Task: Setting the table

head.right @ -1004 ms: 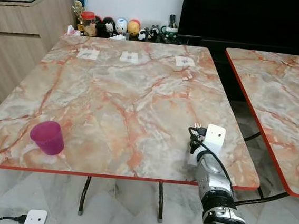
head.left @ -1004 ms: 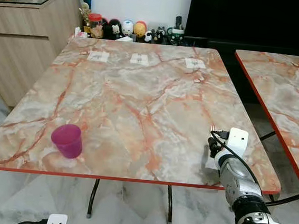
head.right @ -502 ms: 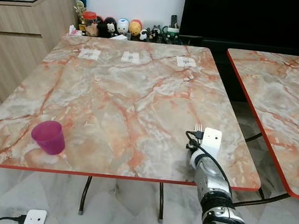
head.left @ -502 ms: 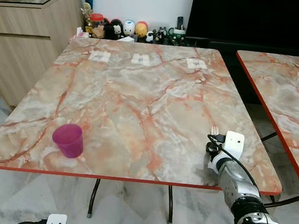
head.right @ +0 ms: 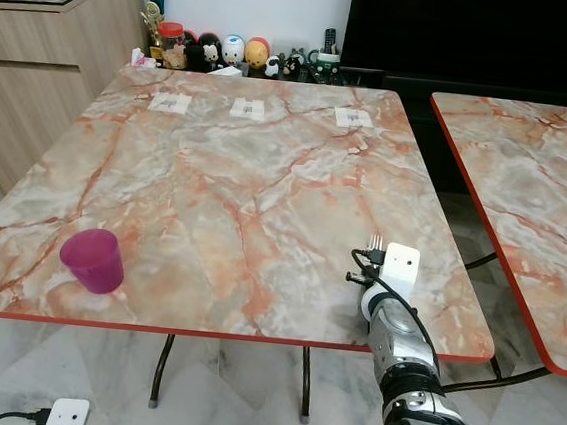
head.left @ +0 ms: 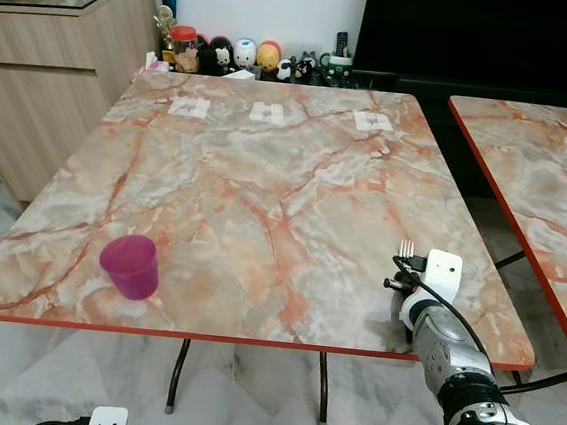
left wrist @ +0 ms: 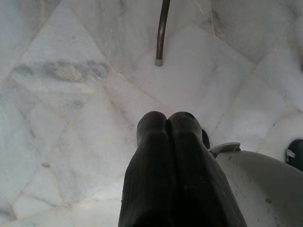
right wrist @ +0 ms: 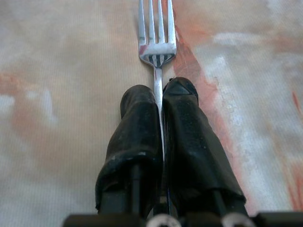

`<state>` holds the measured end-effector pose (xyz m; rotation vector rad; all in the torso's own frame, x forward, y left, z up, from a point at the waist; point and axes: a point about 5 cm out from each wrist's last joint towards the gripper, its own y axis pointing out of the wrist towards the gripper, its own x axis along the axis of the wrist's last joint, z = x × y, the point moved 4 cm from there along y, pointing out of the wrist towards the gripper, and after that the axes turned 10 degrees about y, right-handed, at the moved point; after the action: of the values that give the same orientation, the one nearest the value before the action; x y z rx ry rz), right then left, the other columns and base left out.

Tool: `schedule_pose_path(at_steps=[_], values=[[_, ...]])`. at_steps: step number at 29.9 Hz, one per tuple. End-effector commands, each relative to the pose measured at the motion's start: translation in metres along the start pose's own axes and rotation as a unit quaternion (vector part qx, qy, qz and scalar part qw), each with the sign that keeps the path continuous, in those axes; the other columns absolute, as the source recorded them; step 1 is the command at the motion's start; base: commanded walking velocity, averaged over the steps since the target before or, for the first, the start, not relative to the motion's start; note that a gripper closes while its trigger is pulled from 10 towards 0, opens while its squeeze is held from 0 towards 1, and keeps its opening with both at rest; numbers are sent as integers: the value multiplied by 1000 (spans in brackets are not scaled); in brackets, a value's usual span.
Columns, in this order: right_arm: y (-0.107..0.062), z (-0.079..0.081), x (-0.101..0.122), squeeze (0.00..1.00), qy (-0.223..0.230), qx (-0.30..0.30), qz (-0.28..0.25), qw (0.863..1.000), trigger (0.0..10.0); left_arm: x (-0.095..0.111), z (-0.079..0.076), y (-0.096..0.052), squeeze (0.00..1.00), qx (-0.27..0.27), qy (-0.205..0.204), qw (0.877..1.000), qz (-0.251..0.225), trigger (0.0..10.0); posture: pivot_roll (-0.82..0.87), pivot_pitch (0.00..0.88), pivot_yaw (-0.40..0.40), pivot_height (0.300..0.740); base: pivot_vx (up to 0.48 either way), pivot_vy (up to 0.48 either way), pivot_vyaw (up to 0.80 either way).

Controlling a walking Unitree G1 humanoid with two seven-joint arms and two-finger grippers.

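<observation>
My right gripper [right wrist: 158, 97] is shut on a silver fork [right wrist: 156, 40], whose tines stick out past the black fingertips just above the marble table [head.left: 265, 191]. In the head views the fork [head.left: 406, 250] pokes out ahead of my right wrist near the table's front right corner. A magenta plastic cup [head.left: 130, 266] stands upright near the front left edge, far from that gripper. My left gripper [left wrist: 166, 124] hangs idle over the pale tiled floor with its fingers pressed together and nothing between them.
Three small white cards [head.left: 265, 112] lie along the table's far side. A second marble table [head.left: 547, 188] stands to the right across a narrow gap. A wooden sideboard [head.left: 45, 79] is at the left, with small figurines [head.left: 243, 56] behind the table.
My right wrist has lowered and eased slightly toward the front edge and the gripper has closed on the fork. The view has shifted a little. The cup has stayed where it was.
</observation>
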<state>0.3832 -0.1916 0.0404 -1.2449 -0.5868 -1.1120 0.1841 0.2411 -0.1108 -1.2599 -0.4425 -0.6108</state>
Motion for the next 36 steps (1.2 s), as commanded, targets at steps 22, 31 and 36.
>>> schedule_pose_path(at_steps=[22,31,36], values=[[-31,20,24,0,-17,63,-186,980,10000,-11,6,-3,0,9,3,1000,20,10000,24,0,-2,740,0,0,0],[-49,23,37,0,-32,82,-234,968,10000,-9,4,-2,0,6,16,1000,18,10000,8,0,-5,740,0,-299,0],[-51,24,41,0,-35,77,-237,968,10000,-9,3,-2,0,6,17,1000,18,10000,11,0,-9,740,0,-445,0]])
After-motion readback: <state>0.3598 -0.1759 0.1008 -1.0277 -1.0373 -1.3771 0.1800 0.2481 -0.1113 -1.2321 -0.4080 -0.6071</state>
